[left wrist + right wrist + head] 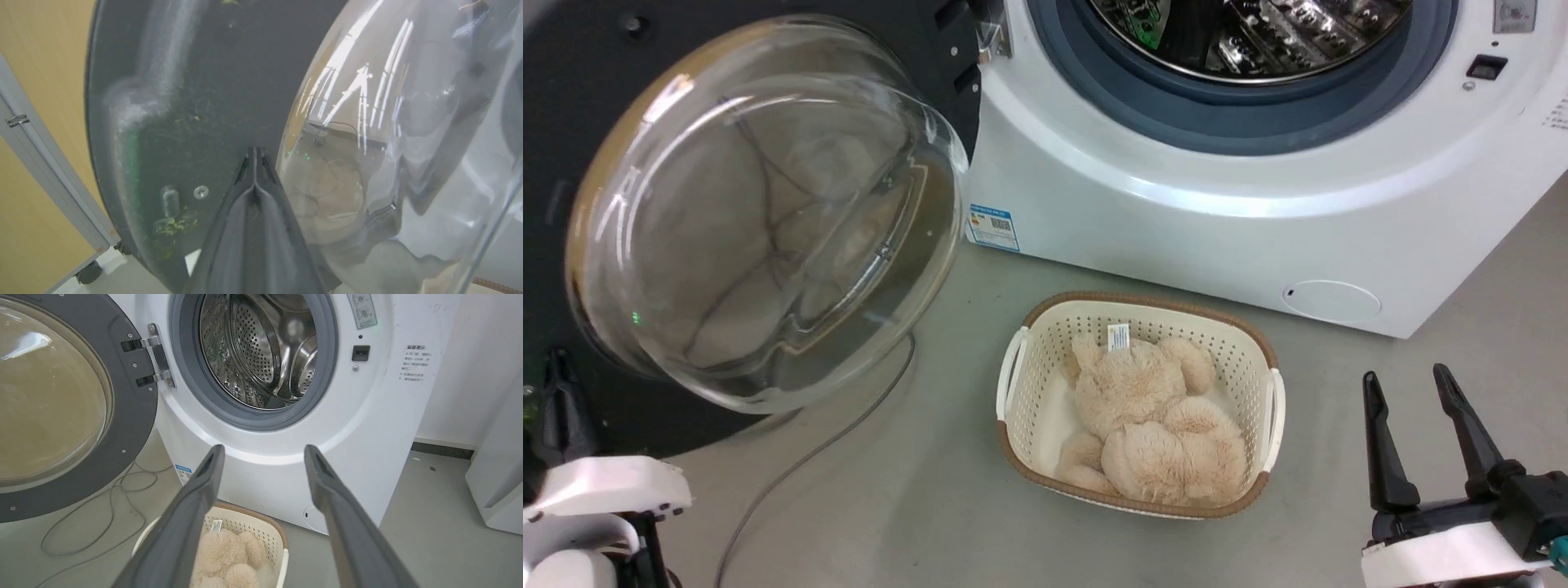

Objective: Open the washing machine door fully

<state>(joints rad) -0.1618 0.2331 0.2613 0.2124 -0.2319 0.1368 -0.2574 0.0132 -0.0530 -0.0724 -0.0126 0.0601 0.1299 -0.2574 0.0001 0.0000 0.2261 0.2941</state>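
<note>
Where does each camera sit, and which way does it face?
Head view: on the robot's head, facing down at the big white front-loading washing machine, its round glossy black door with bulging glass bowl and a cream perforated plastic basket; open right end effector low right.
Left wrist view: on the left arm, facing the door's inner face closely; shut left end effector at bottom.
Right wrist view: on the right arm, facing the steel drum; its open fingers frame it.
Shared: head and right wrist views both show the basket.
</note>
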